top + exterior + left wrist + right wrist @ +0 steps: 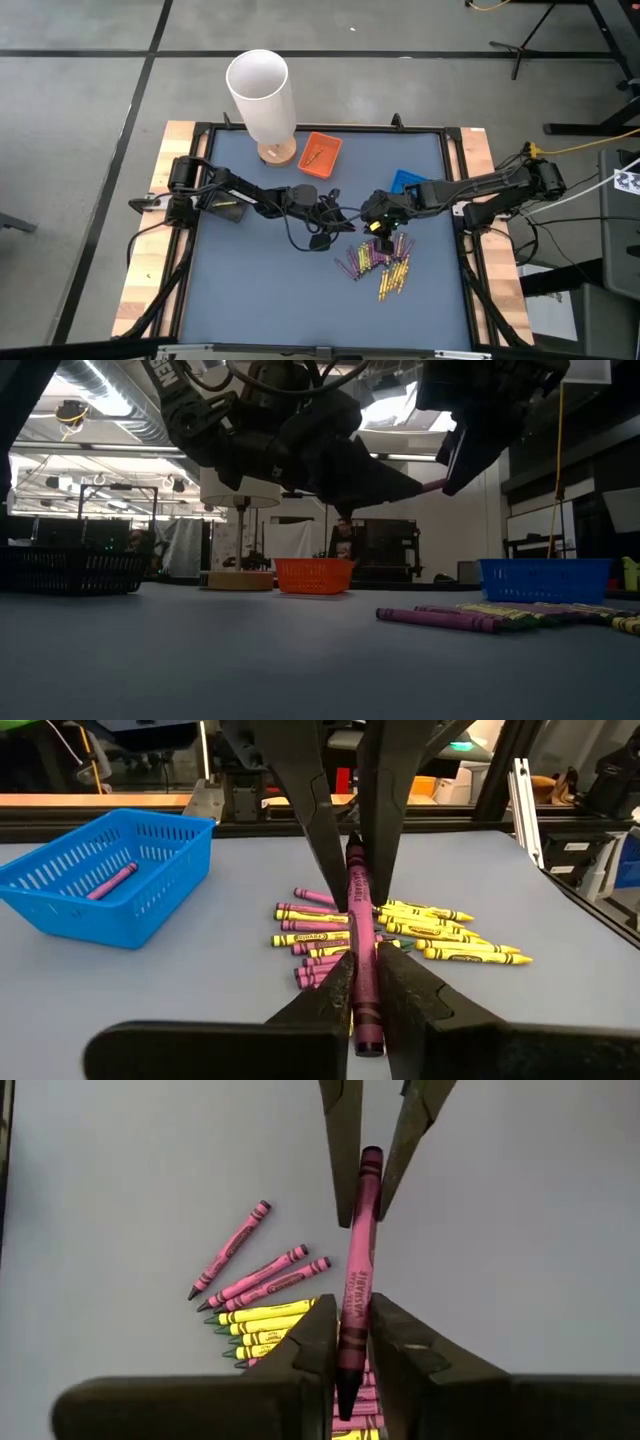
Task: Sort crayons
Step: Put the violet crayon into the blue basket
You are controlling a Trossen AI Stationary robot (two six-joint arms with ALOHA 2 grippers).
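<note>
Both grippers pinch one purple crayon [358,935] above the pile [380,262]: the left gripper [363,982] at one end, the right gripper [345,1342] at the other. Release one side only once the other grips firmly, then carry it to the blue basket [150,910].

Three baskets, one orange [320,153], one blue and one black, and one white lamp [262,98].

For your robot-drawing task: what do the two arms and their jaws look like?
Both the left arm and the right arm are dark, jointed, with black cables looped alongside. Each gripper has two dark, flat, tapering jaws. A yellow cable runs near the right arm's base.
</note>
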